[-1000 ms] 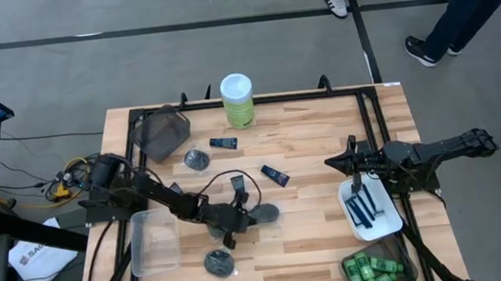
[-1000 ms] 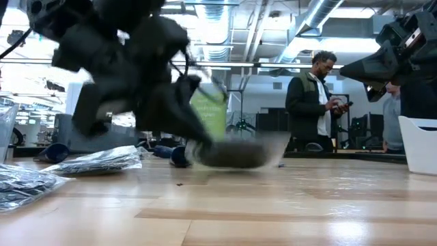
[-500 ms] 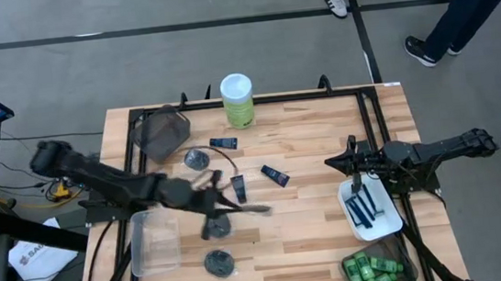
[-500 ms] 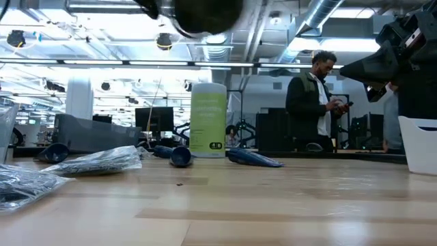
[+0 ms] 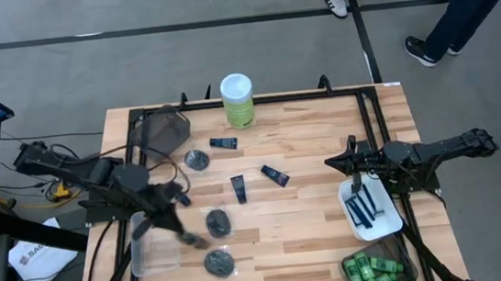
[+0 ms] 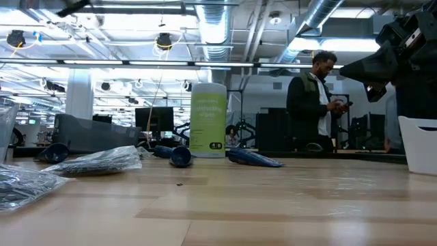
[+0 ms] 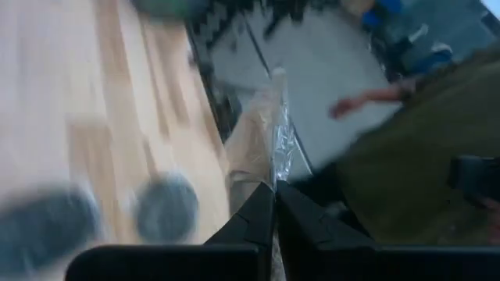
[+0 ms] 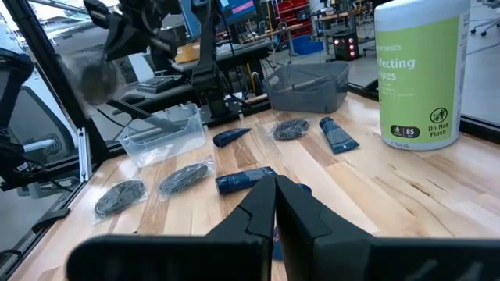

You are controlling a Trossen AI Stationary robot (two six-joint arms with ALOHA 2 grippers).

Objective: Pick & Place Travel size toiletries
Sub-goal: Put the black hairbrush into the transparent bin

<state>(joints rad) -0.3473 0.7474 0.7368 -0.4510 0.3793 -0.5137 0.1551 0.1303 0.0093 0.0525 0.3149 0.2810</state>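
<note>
On the wooden surface (image 5: pixel 305 135) we see three black discs in clear wrap (image 5: pixel 218 222), lying left of centre, and three navy tubes (image 5: pixel 239 189) nearer the middle. Blue razors (image 5: pixel 364 209) lie in the white tray (image 5: pixel 389 223) at the right edge, green bottles (image 5: pixel 368 271) in the bin (image 5: pixel 346 262) just in front of it. The left end effector (image 5: pixel 189 238) hangs over the clear tray (image 5: pixel 150 246), fingers pressed together on the clear wrap (image 7: pixel 272 133) of a fourth black disc. The right end effector (image 5: pixel 331 163) hovers beside the white tray, pressed together and empty.
</note>
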